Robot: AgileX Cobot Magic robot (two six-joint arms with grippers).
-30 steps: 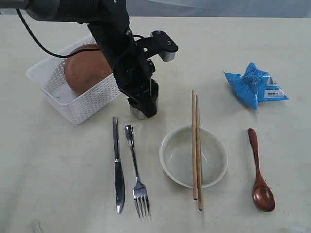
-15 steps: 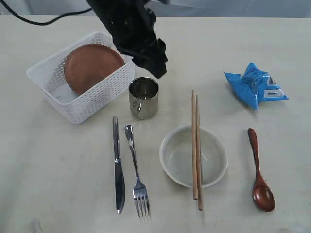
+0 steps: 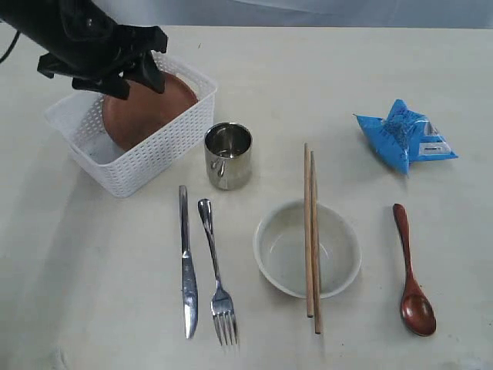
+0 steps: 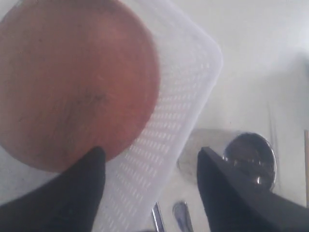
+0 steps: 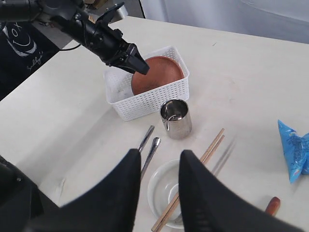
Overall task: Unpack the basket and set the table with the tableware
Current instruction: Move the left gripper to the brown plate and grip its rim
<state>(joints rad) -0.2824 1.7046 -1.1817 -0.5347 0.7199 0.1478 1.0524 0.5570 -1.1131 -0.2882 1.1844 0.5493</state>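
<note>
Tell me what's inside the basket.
One brown plate, leaning tilted against the basket wall. The floor under it is hidden, and the left gripper covers the far corner.

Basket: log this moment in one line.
left gripper open above plate | plate in basket | cup on table | right gripper empty

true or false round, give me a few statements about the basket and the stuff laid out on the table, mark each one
1. The brown plate lies in the basket. True.
2. The steel cup stands inside the basket. False: it stands on the table beside it.
3. The chopsticks rest across the bowl. True.
4. The left gripper grips the plate. False: it is open and empty over the basket.
5. The wooden spoon lies in the bowl. False: it lies on the table, apart from it.
</note>
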